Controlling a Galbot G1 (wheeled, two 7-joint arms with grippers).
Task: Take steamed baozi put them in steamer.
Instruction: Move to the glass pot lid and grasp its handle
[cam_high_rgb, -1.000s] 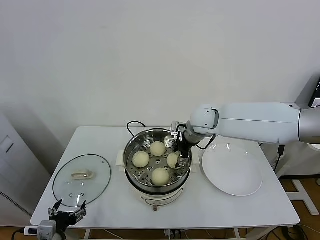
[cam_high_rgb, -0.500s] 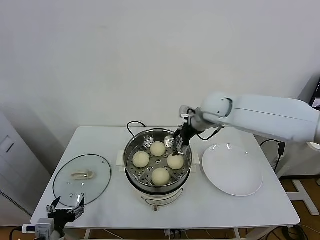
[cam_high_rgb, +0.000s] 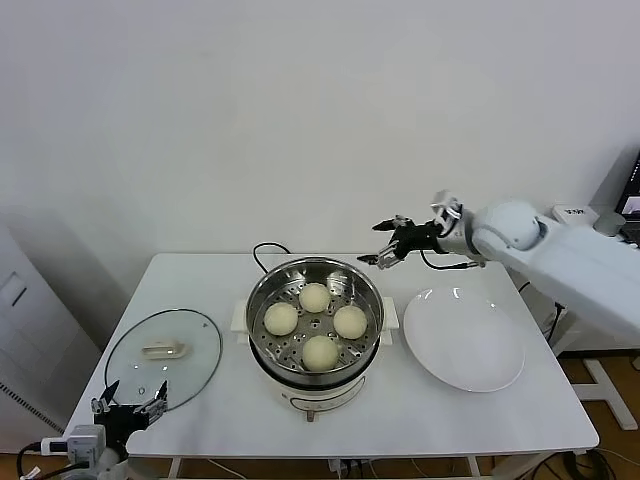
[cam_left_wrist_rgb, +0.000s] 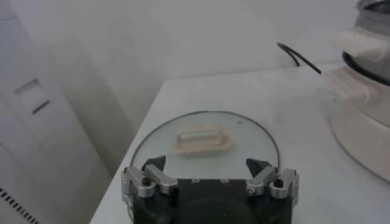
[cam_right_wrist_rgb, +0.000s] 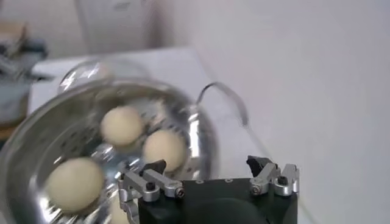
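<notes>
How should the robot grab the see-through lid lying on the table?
Probably by the white handle in the middle of the glass lid, coming straight down from above. The lid lies flat on the table, so its thin edge offers little to pinch, while the raised handle sticks up where jaws could close across it.

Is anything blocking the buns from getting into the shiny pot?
No. All four steamed baozi already sit inside the steamer. Its top is uncovered; the glass lid lies apart on the table. The right pincer is open and empty, above the pot's far rim.
</notes>
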